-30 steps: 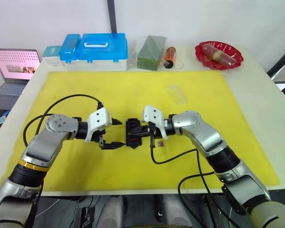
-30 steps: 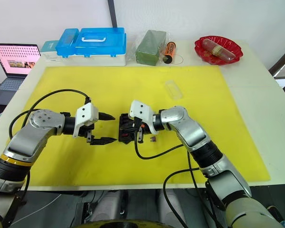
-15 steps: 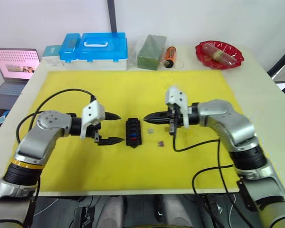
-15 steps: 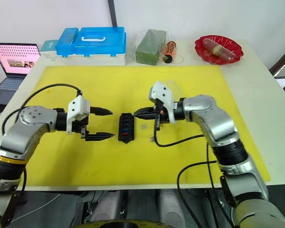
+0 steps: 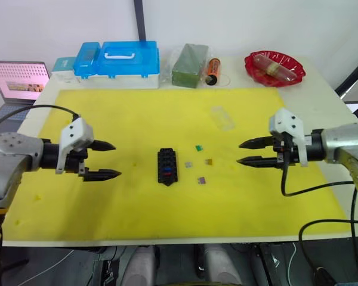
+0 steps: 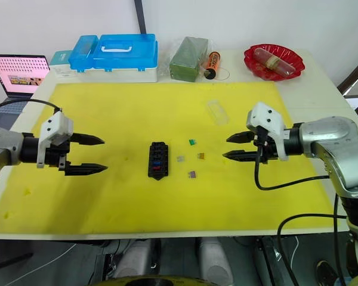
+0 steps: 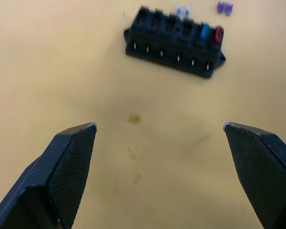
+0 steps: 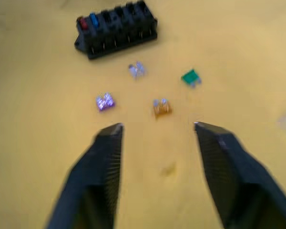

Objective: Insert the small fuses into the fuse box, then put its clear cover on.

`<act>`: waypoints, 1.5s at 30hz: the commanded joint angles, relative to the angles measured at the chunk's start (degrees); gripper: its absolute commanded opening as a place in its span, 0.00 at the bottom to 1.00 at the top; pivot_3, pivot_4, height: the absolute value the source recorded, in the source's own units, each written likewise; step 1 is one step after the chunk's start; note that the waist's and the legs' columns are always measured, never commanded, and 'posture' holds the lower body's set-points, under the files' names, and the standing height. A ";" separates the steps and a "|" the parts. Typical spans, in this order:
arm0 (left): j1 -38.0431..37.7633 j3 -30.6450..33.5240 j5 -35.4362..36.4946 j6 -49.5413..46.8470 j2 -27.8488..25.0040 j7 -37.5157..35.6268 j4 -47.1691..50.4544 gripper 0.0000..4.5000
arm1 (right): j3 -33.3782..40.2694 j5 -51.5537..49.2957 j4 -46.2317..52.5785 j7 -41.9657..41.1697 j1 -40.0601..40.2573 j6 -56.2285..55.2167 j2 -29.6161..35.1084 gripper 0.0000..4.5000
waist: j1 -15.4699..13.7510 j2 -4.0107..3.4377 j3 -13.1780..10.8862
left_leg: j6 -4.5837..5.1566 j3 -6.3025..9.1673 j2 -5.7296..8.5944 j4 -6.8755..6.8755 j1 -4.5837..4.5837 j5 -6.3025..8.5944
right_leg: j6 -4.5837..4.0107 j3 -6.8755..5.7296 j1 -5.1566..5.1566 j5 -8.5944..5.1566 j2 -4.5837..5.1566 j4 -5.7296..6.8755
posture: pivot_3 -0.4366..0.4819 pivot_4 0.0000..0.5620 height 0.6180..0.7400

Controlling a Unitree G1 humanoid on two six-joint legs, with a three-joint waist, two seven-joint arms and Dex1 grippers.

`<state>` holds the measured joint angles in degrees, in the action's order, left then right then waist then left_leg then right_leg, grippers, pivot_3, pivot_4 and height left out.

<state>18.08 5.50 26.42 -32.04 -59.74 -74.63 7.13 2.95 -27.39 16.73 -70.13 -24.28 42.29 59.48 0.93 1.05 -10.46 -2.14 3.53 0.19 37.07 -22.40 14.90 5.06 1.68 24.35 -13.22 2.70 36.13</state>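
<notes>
Both my grippers, left (image 5: pixel 101 159) and right (image 5: pixel 250 152), have drawn back wide and empty, fingers spread. Between them on the yellow mat (image 5: pixel 137 113) lies the small black slotted fuse box (image 5: pixel 166 166), seemingly with two fuses seated; four loose chips, green (image 5: pixel 198 148), orange (image 5: pixel 209 161), grey (image 5: pixel 188 164) and purple (image 5: pixel 201 180), lie beside it, so inserting must resume. Beyond lies the transparent rectangular cover (image 5: pixel 222 118).

The clear cover (image 5: pixel 222 118) is barely made out against the yellow mat (image 5: pixel 137 113). The laptop (image 5: pixel 15 89) at far left is cut off by the edge. The fuse box (image 5: pixel 167 166) slots can be counted.
</notes>
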 commanded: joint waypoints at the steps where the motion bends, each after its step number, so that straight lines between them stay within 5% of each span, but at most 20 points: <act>1: -0.07 3.40 1.48 -0.79 -1.90 0.25 2.02 1.00 | 3.24 -0.94 0.53 -1.10 1.05 -1.61 2.19 0.84 | -0.01 0.01 0.00 | 0.00 0.00 0.00 0.00 0.00 0.00 | -0.05 0.00 0.00 -0.03 0.00 0.00 | 0.48 0.27 1.00; 3: -0.37 4.37 1.93 -0.64 -2.80 -0.65 1.32 1.00 | 3.26 -2.00 1.60 -0.93 0.78 -0.25 2.60 0.99 | 0.00 0.00 0.00 | 0.00 -0.02 0.00 0.01 0.00 0.00 | -0.10 0.01 0.00 -0.06 0.01 -0.01 | 0.48 0.27 1.00; 11: 0.55 2.14 3.65 -1.38 2.17 2.79 6.36 1.00 | 1.29 -8.27 4.18 4.57 -1.32 12.71 0.44 0.99 | -0.13 0.00 -0.01 | 0.00 -0.02 -0.01 0.02 -0.01 0.00 | -0.02 0.02 0.00 -0.01 0.02 -0.01 | 0.48 0.27 1.00; 20: 3.19 -3.14 4.39 -1.74 7.97 5.55 12.85 1.00 | -2.56 -15.93 6.08 16.70 -3.33 32.31 -9.98 0.99 | -0.15 0.03 0.01 | 0.00 -0.01 0.00 0.03 -0.02 0.00 | 0.05 0.03 0.00 0.03 -0.01 0.00 | 0.48 0.27 1.00; 26: 4.55 -6.14 3.94 -0.26 10.70 6.52 15.61 1.00 | -4.83 -16.64 4.33 22.53 -5.07 37.92 -16.05 0.63 | -0.17 0.03 0.01 | 0.00 -0.01 0.00 0.05 -0.02 0.00 | 0.05 0.03 0.00 0.04 -0.02 0.01 | 0.48 0.27 1.00; 45: 3.30 -7.80 2.86 1.72 11.70 8.60 17.50 1.00 | -3.24 -17.30 -3.20 30.70 -7.68 47.72 -26.35 0.63 | 0.03 0.05 0.03 | 0.00 0.01 0.00 0.05 -0.01 0.00 | 0.05 0.03 -0.01 0.04 -0.05 0.04 | 0.48 0.27 1.00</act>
<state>21.08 -2.73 29.24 -31.58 -48.08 -66.23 23.37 -1.30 -44.18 13.63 -39.96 -31.18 89.77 33.74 0.96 1.09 -10.43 -2.14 3.54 0.19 37.12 -22.41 14.90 5.11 1.71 24.35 -13.18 2.65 36.18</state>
